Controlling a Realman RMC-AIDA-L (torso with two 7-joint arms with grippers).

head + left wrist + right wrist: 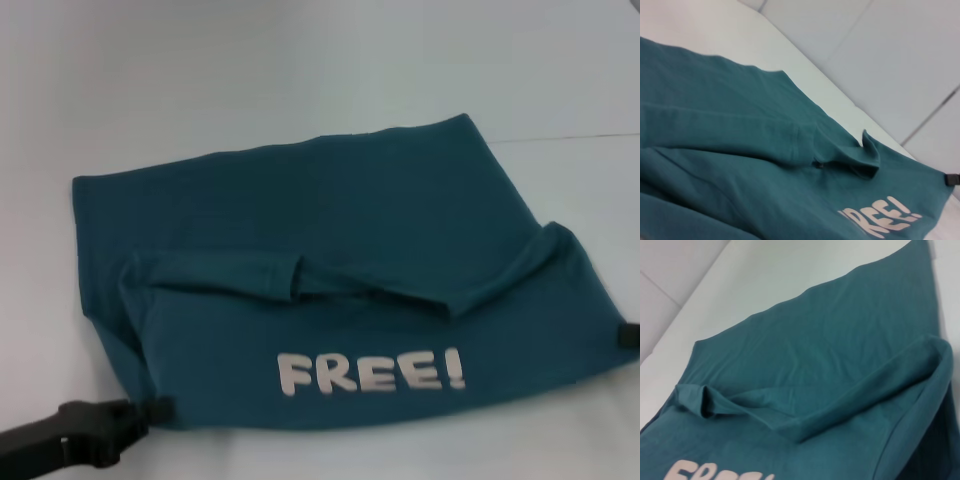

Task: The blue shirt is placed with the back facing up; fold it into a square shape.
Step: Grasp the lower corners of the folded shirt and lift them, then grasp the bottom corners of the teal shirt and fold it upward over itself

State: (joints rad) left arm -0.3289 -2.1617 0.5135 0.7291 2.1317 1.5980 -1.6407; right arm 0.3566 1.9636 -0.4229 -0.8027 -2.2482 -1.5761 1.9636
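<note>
You have the blue shirt [330,210] spread on the white table [200,80], with its near part turned over onto the rest so that the cream "FREE!" lettering [370,372] faces up. The turned-over flap runs across the near side of the cloth, and its far edge is uneven: a sleeve hem [225,272] lies in a loose ridge toward your left, and a second hem sags in a rumpled fold toward your right.

Your left gripper [150,410] is at the near left corner of the flap. Its black body reaches in from the lower left, and the tips meet the cloth edge right at that corner. The fingers look pinched on the shirt's corner, though the cloth hides most of them.

Your right gripper [628,335] shows only as a small dark tip at the right edge of the flap, touching the cloth there. Its fingers are closed on the fabric.

Between the two grippers the flap lies fairly flat, with the lettering in the middle, close to the near edge. Beyond the fold the plain teal back panel stretches away from both grippers to the shirt's far edge.
</note>
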